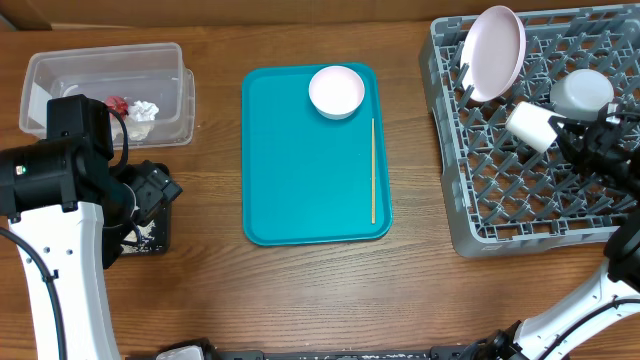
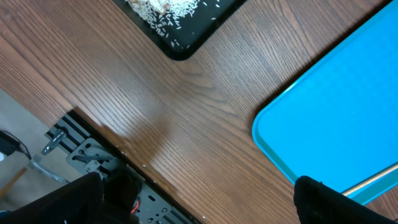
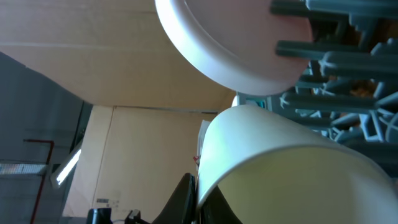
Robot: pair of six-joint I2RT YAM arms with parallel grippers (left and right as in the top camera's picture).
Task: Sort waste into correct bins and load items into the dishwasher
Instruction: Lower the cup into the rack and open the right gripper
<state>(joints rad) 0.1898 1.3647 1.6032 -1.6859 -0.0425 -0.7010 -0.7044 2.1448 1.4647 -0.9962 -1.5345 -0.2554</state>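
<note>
right gripper (image 1: 557, 128) pinched shut on small white cup (image 1: 530, 126) over dish rack (image 1: 500, 215); plate (image 1: 493, 52) upright at its back left corner, white bowl (image 1: 582, 92) beside the cup. left gripper (image 2: 199, 186) spread wide, empty, near black tray (image 2: 186, 38) holding rice crumbs (image 2: 168, 9). clear tub (image 1: 110, 58), back left corner of table (image 1: 300, 290): red wrapper (image 1: 117, 104), white napkin (image 1: 146, 110). teal tray (image 1: 300, 160): pink bowl (image 1: 336, 91), wooden stick (image 1: 373, 170) along its right edge.

The wooden table (image 1: 320, 300) carries four things, seen from above. A teal tray (image 1: 310, 170) lies flat at the centre, and a grey dish rack (image 1: 480, 215) sits at three o'clock, well apart from it. A clear tub (image 1: 100, 52) stands at ten o'clock, with a black tray (image 1: 150, 238) at eight o'clock.
</note>
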